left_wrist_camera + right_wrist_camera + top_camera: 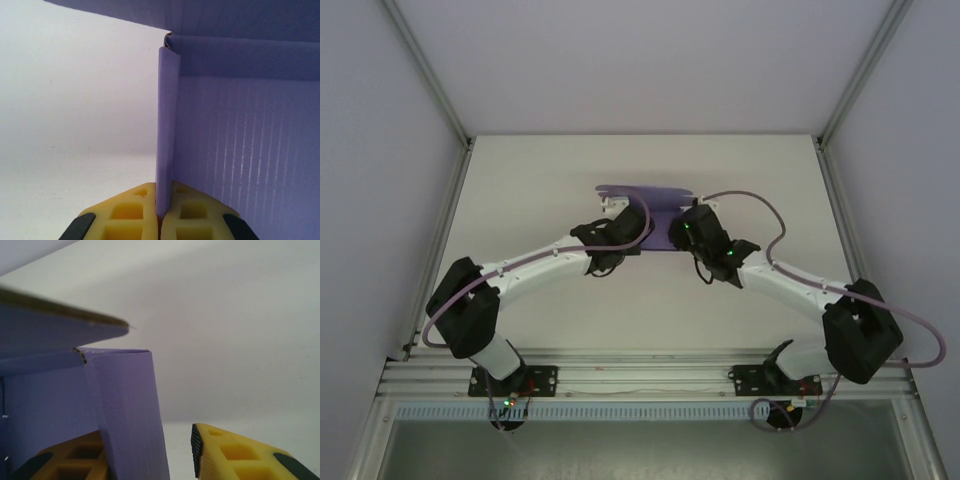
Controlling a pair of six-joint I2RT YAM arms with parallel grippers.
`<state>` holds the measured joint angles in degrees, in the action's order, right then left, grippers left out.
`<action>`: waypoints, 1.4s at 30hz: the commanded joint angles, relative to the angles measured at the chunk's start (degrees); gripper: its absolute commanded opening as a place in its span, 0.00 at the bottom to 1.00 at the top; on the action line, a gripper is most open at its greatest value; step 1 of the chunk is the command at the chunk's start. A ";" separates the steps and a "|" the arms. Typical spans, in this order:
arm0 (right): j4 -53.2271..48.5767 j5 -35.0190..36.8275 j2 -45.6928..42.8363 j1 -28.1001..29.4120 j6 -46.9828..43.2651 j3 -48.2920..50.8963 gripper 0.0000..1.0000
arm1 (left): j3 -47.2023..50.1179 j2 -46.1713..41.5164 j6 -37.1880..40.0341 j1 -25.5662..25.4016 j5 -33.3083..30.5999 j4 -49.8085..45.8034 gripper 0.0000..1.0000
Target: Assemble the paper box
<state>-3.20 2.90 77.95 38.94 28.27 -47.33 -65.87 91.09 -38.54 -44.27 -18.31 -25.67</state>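
Wall-raising stage, by the look of the half-formed paper box (663, 225): end walls stood up, a broad panel hanging loose over the top, nothing seen locked in place. Held up above the table (540, 180), towards its far middle, between the two wrists.

Left pincer (164, 214) pinched tight on the left end wall (167, 125), yellow fingers (125, 220) flat against both faces of the card. Right pincer (147, 452) parted at a moderate width, straddling the right end wall (127, 410). Outer finger (235, 457) well off the card; inner finger close behind it, contact impossible to tell.

Next, most likely: hold the left wall pinned as an anchor, bring the right pincer to a fresh hold, then fold the wall over and press it home. Calls for a light, square approach, since a sideways push would probably skew the whole shell.

Purple thin card, plain, faintly ribbed on the inner floor. Left wall doubled over on itself into a narrow upright strip. Right wall leaning slightly, with a small dark gap at its top corner. Brown core along the cut edge of the overhanging panel. Likely to crease easily.
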 commanded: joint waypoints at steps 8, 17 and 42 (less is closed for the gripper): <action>-0.20 -5.63 -2.41 0.47 0.69 4.12 0.34 | -4.37 -1.70 0.71 -0.67 -0.42 5.08 0.00; -6.66 13.11 -0.44 0.51 -1.05 0.34 0.17 | -5.51 -0.41 1.02 -1.20 -0.60 4.05 0.00; 6.51 1.44 -11.67 -3.28 2.65 8.60 0.62 | -7.60 3.01 1.01 -2.14 0.41 3.08 0.00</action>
<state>-0.82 10.48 68.27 36.97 29.54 -40.32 -72.66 95.39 -37.50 -46.26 -18.15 -23.77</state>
